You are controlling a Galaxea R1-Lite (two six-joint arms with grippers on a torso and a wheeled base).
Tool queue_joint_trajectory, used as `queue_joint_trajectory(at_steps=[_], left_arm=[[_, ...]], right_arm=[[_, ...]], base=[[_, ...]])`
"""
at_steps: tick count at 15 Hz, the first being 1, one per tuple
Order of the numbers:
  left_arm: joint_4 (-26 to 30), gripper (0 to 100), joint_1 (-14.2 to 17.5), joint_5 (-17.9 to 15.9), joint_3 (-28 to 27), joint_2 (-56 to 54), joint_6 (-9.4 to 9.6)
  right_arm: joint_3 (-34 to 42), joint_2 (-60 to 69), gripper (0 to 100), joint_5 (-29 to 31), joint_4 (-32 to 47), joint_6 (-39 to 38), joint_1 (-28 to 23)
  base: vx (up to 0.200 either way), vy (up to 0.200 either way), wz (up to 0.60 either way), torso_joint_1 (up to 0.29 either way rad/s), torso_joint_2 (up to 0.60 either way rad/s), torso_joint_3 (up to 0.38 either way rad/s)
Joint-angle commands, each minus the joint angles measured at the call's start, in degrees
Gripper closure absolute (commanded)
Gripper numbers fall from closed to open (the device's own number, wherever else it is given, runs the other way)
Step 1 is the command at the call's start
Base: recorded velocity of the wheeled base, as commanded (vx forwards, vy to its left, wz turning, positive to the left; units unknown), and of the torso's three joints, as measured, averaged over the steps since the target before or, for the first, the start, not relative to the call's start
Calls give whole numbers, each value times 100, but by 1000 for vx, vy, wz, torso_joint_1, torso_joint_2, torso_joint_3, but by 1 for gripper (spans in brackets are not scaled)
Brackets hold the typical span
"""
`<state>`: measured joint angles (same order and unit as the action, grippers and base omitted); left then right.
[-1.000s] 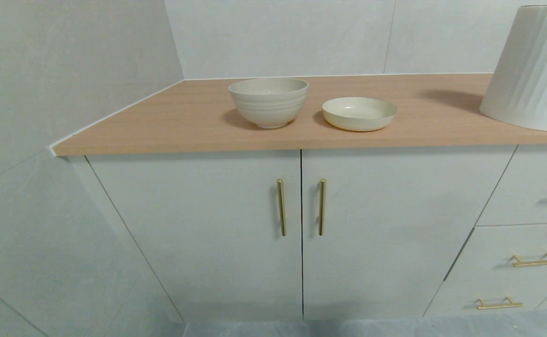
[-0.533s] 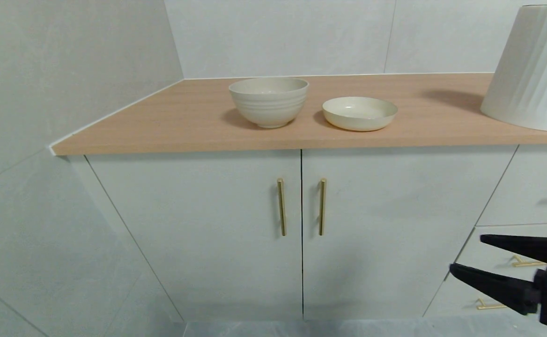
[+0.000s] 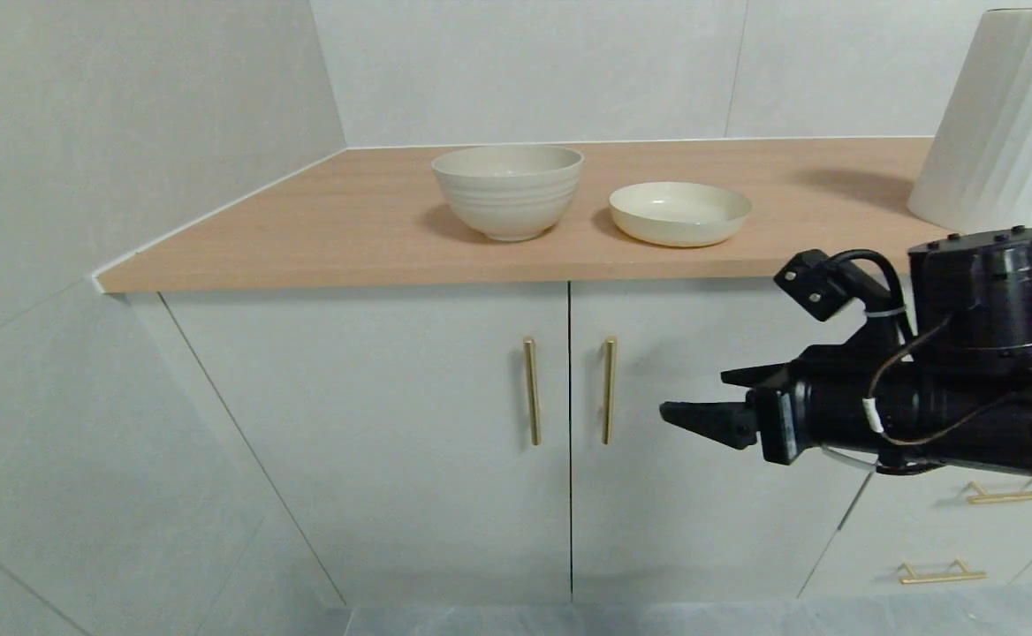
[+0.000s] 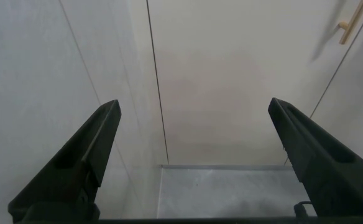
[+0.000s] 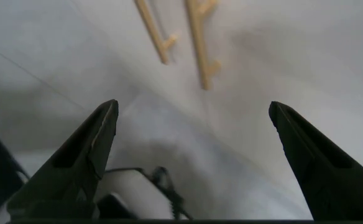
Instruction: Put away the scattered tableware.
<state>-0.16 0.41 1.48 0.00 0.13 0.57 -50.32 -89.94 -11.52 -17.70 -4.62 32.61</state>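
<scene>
Down before the cabinet doors [image 3: 445, 442], the right gripper [image 3: 693, 395] has swung up and in from the lower corner, jaws spread and empty, now level with the right handle [image 3: 607, 389], so opening a door looks like the first job. Up on the counter [image 3: 348, 230], bowl [image 3: 507, 190] and plate [image 3: 679, 212] sit side by side, unmoved. The left gripper [image 4: 192, 109] hangs low facing the cabinet, equally wide apart, nothing in it.

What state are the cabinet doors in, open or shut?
Shut: both cabinet doors sit flush, just a thin seam between the gold handles.

No legible text or labels
</scene>
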Motion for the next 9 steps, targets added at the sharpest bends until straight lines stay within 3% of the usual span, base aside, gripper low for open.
queue_joint_trajectory(at_steps=[1,9], left_arm=[[-2,0,2,2,0,4,4],[-2,0,2,-7,0,4,13]], right_arm=[[-206,-683,0,1,-146,-267,228],[14,-1438,0,62,-1842,-839,404]], base=[[0,0,0,0,0,0],[0,0,0,0,0,0]])
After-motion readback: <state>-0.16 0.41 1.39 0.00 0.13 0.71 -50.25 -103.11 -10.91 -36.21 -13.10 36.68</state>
